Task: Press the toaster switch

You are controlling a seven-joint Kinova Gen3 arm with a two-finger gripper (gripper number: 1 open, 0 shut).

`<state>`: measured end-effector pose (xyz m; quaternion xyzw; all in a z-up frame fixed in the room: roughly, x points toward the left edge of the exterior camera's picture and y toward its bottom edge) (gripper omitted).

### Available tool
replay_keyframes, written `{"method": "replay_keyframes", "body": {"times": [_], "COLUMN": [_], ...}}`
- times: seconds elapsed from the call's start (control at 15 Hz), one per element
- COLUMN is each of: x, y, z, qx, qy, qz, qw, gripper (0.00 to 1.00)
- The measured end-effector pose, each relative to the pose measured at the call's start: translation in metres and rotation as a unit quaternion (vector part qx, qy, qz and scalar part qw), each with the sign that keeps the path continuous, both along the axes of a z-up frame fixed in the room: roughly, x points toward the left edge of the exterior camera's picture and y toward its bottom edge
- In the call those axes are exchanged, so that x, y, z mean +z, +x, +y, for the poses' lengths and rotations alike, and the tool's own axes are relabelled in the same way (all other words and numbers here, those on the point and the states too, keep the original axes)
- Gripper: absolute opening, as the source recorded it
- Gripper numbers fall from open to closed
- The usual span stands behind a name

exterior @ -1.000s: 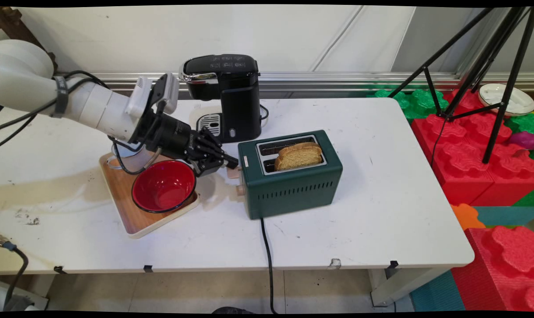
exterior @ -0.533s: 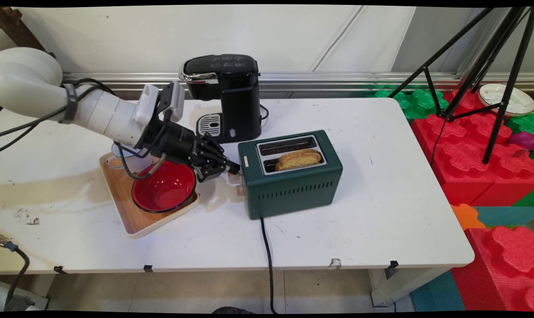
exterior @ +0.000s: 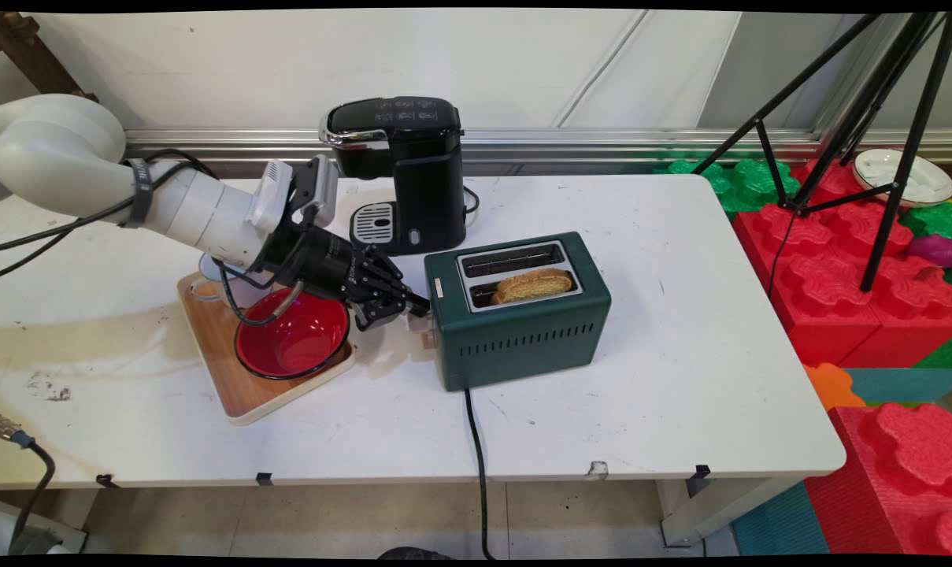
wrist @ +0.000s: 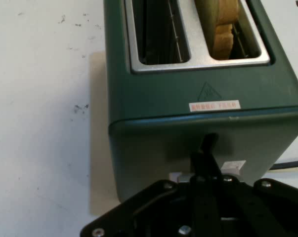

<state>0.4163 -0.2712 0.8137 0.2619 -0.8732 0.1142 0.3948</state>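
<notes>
The black two-finger gripper (exterior: 414, 302), fingers pressed together, bears on the pale lever (exterior: 424, 316) at the dark green metal toaster's (exterior: 523, 315) end; it may slip off, leaving the half-sunk toast slice (exterior: 532, 283) unlatched

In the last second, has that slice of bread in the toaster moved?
Yes. The bread has sunk lower into the green toaster, which itself stayed put; now only its crust shows above the slot.

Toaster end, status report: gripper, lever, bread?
Gripper shut, fingertips on the lever at the green toaster end. Bread slice sits low in near slot; far slot empty. Red bowl on wooden tray just beneath the wrist.
</notes>
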Motion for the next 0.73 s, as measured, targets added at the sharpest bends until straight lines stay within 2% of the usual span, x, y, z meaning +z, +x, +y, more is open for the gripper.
{"method": "replay_keyframes", "body": {"times": [0.73], "x": [-0.0060], "y": [-0.0035], "z": [0.0001], "qx": [-0.006], "qy": [0.003], "qz": [-0.006], "qw": [1.0000], "gripper": [0.00]}}
